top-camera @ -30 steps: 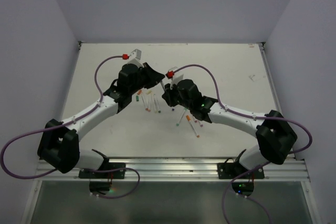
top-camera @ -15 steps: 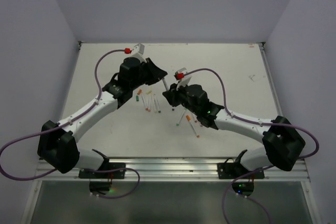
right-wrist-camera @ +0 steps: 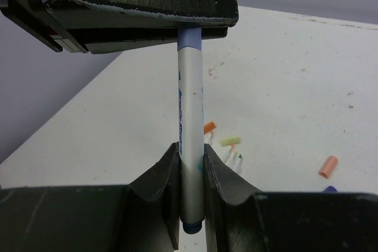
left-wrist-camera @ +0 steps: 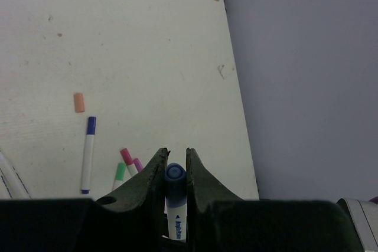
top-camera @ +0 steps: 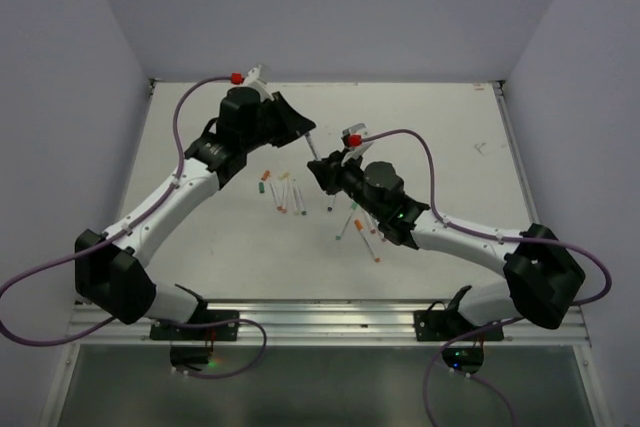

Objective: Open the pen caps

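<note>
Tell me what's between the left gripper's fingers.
A white pen with a blue end, clamped by the left gripper; the right gripper holds its barrel. The fingers cover the pen's sides there, so any cap seam is hidden.

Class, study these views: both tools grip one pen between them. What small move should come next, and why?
The left tool is shut on the blue cap, the right tool on the white barrel, and the cap looks seated, not yet off. So probably pull the tools straight apart along the barrel.
</note>
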`<state>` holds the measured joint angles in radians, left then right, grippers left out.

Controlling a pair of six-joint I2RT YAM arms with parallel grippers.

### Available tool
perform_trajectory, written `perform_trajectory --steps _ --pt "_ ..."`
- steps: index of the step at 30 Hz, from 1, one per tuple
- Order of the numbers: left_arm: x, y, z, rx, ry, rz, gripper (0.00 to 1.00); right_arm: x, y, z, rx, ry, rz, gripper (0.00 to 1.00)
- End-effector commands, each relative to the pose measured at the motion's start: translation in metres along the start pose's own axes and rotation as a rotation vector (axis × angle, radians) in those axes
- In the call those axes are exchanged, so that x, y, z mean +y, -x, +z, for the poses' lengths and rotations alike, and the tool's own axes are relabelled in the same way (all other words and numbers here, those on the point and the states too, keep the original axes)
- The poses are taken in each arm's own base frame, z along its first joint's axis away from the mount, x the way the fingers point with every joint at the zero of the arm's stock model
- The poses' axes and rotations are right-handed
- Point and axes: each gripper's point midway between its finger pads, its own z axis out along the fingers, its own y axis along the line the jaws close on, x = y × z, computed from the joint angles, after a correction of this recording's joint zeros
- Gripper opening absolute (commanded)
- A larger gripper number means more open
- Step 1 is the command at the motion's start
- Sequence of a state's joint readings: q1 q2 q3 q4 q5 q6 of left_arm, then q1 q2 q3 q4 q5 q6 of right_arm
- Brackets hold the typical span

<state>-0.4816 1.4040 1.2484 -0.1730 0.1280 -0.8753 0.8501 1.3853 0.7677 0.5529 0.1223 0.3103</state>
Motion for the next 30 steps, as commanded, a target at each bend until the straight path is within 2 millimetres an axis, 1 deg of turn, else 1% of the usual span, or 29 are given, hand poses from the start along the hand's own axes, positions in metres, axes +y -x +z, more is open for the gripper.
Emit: perform_trajectory --steps 1,7,9,10,11,13,14,17,18,22,24,26,27,28,29,30 --pt "-0.058 0.223 -0.08 -0.775 -0.114 -0.026 0.0 -0.038 -0.153 -0.061 0.528 -0.104 -0.068 0.0" --pt "-0.066 0.238 -0.087 -0.82 -0.112 -0.017 0.0 -0.034 -0.164 -0.062 0.561 -0.095 -0.083 0.0" --pt "-0.071 0.244 -0.091 -0.836 -0.119 -0.016 0.0 -0.034 -0.168 -0.062 0.574 -0.095 -0.085 0.0" --pt "-0.073 0.246 -0.092 -0.84 -0.119 -0.009 0.0 -0.033 -0.168 -0.062 0.574 -0.091 -0.086 0.0" --pt "-0.079 0.252 -0.095 -0.854 -0.129 -0.004 0.0 -0.032 -0.169 -0.062 0.579 -0.088 -0.088 0.0" --pt "-0.079 0.256 -0.094 -0.86 -0.118 -0.002 0.0 -0.031 -0.171 -0.061 0.587 -0.084 -0.09 0.0" --pt "-0.086 0.261 -0.1 -0.876 -0.132 -0.001 0.0 -0.03 -0.172 -0.061 0.589 -0.082 -0.09 0.0" --pt "-0.089 0.269 -0.101 -0.895 -0.129 0.006 0.0 -0.029 -0.174 -0.062 0.598 -0.08 -0.092 0.0" --pt "-0.096 0.275 -0.107 -0.91 -0.141 0.008 0.0 -0.029 -0.175 -0.062 0.601 -0.076 -0.091 0.0" --pt "-0.1 0.28 -0.108 -0.918 -0.137 0.023 0.0 -0.027 -0.173 -0.062 0.591 -0.071 -0.088 0.0" --pt "-0.097 0.277 -0.107 -0.894 -0.129 0.035 0.0 -0.025 -0.167 -0.061 0.573 -0.063 -0.084 0.0" --pt "-0.087 0.269 -0.105 -0.869 -0.102 0.049 0.0 -0.02 -0.16 -0.06 0.553 -0.052 -0.076 0.0" --pt "-0.084 0.265 -0.107 -0.861 -0.1 0.055 0.02 -0.018 -0.154 -0.058 0.538 -0.046 -0.073 0.0" --pt "-0.071 0.252 -0.107 -0.84 -0.078 0.058 0.08 -0.016 -0.149 -0.056 0.528 -0.038 -0.071 0.0" --pt "-0.067 0.247 -0.109 -0.837 -0.08 0.06 0.18 -0.013 -0.143 -0.056 0.511 -0.031 -0.067 0.0" --pt "-0.061 0.239 -0.109 -0.821 -0.074 0.064 0.23 -0.01 -0.134 -0.052 0.491 -0.023 -0.069 0.0"
